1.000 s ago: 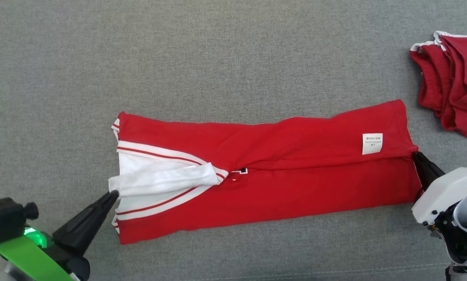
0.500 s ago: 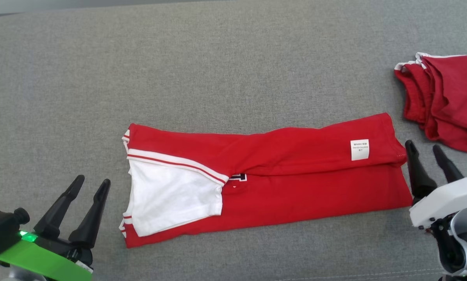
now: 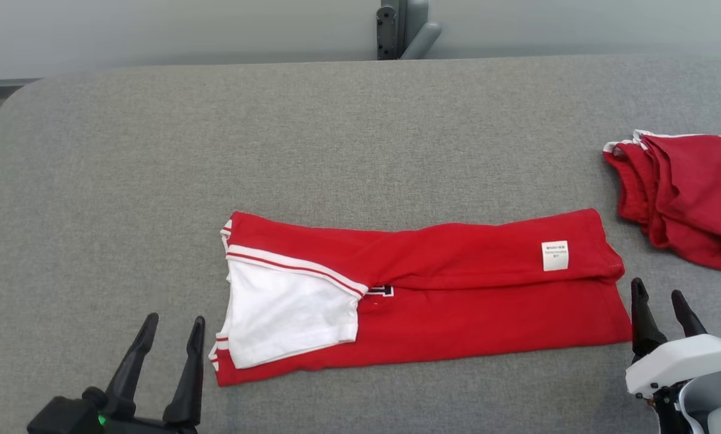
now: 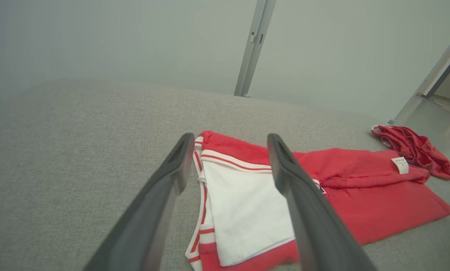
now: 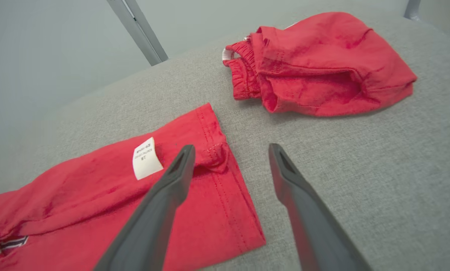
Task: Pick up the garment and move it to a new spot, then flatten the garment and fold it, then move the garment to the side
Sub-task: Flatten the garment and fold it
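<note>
The garment [image 3: 457,301] is a red shirt with a white sleeve, folded into a long strip across the grey surface; it also shows in the left wrist view [image 4: 360,188] and the right wrist view [image 5: 97,203]. A white label [image 3: 554,255] lies near its right end. My left gripper [image 3: 173,328] stands open just left of the sleeve end, holding nothing. My right gripper [image 3: 659,304] stands open at the strip's right end, also with nothing in it. The left wrist view shows the left gripper [image 4: 228,139] raised over the sleeve end. The right gripper [image 5: 230,150] hovers over the hem corner.
A second red garment [image 3: 680,193] lies bunched at the right edge of the grey padded surface [image 3: 336,138]; it also shows as the bunched red garment [image 5: 315,64] in the right wrist view. A grey wall and a metal post [image 3: 396,27] stand beyond the far edge.
Both grippers opened and let go of the garment's ends, then drew back toward me. The white sleeve settled flat. The head camera tilted up, bringing the far edge and wall into view.
</note>
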{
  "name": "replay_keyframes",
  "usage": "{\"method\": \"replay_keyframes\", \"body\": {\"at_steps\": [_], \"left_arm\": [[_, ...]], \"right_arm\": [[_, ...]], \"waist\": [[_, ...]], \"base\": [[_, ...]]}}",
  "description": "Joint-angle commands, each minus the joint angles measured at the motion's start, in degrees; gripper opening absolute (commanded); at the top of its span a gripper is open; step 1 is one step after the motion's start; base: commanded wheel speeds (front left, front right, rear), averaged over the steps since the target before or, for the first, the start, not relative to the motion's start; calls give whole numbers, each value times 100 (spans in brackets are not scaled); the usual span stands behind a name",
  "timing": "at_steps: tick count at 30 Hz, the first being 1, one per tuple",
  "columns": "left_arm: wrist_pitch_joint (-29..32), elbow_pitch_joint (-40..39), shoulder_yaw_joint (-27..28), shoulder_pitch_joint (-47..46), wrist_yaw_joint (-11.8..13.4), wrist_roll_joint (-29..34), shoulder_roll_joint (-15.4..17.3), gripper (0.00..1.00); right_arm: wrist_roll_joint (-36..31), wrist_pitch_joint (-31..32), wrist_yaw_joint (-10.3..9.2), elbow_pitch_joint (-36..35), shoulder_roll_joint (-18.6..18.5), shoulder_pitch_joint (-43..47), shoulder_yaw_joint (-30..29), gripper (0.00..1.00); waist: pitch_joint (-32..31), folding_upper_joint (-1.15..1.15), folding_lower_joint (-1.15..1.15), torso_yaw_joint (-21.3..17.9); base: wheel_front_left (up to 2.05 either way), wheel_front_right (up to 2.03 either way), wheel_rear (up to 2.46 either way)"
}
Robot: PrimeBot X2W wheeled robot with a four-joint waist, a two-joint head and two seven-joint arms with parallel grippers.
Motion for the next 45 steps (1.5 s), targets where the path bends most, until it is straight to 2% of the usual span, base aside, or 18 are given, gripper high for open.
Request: {"method": "replay_keyframes", "body": {"at_steps": [1, 7, 15, 19, 20, 21, 22, 24, 25, 29, 34, 40, 45], "left_arm": [[-18, 87, 103, 186, -123, 215, -190, 100], [-18, 229, 322, 281, -425, 793, -667, 100], [-18, 311, 427, 283, -554, 995, -907, 100], [-18, 334, 460, 258, -565, 1006, -951, 100], [-18, 347, 464, 251, -566, 1013, -953, 100], [-18, 354, 454, 244, -569, 1015, -951, 100], [-18, 354, 432, 230, -567, 1011, -938, 100], [-18, 360, 396, 210, -567, 990, -899, 100], [-18, 359, 387, 208, -568, 976, -884, 100], [-18, 357, 369, 213, -570, 945, -851, 100], [-18, 334, 344, 256, -570, 922, -812, 100], [-18, 305, 327, 263, -571, 903, -773, 100], [-18, 335, 275, 233, -570, 894, -752, 100]], "right_arm": [[10, -131, -1, 286, -19, -84, -110, 100], [73, -280, -1, 1383, -19, -613, -483, 100], [-161, -26, -1, 2448, -20, -1121, -809, 100], [-274, 89, -1, 2733, -17, -1210, -858, 100], [-287, 115, -1, 2827, -11, -1226, -882, 90], [-308, 157, -1, 2907, -3, -1244, -882, 73], [-318, 196, -1, 2994, 1, -1261, -888, 64], [-323, 313, -3, 3163, 19, -1268, -860, 13], [-304, 343, -6, 3211, 29, -1265, -829, 0], [-342, 228, -7, 3074, -3, -1239, -826, 0], [-479, 273, -7, 2559, -85, -1203, -984, 0], [-689, 722, -7, 1649, -192, -1064, -1063, 0], [-498, 1181, -5, 705, -101, -897, -721, 0]], "waist": [[-147, 0, 1, 169], [-199, 0, 1, 457], [-147, 0, 1, 786], [-116, 0, 1, 843], [-110, 0, 1, 858], [-105, 0, 1, 868], [-104, 0, 1, 874], [-115, 0, 1, 880], [-124, 0, 1, 878], [-151, 0, 1, 830], [-176, 0, 1, 704], [-180, 0, 1, 558], [-198, 0, 1, 505]], "base": [[0, 0, 0], [0, 0, 0], [0, 0, 0], [0, 0, 0], [0, 0, 0], [0, 0, 0], [0, 0, 0], [0, 0, 0], [0, 0, 0], [0, 0, 0], [0, 0, 0], [0, 0, 0], [0, 0, 0]]}}
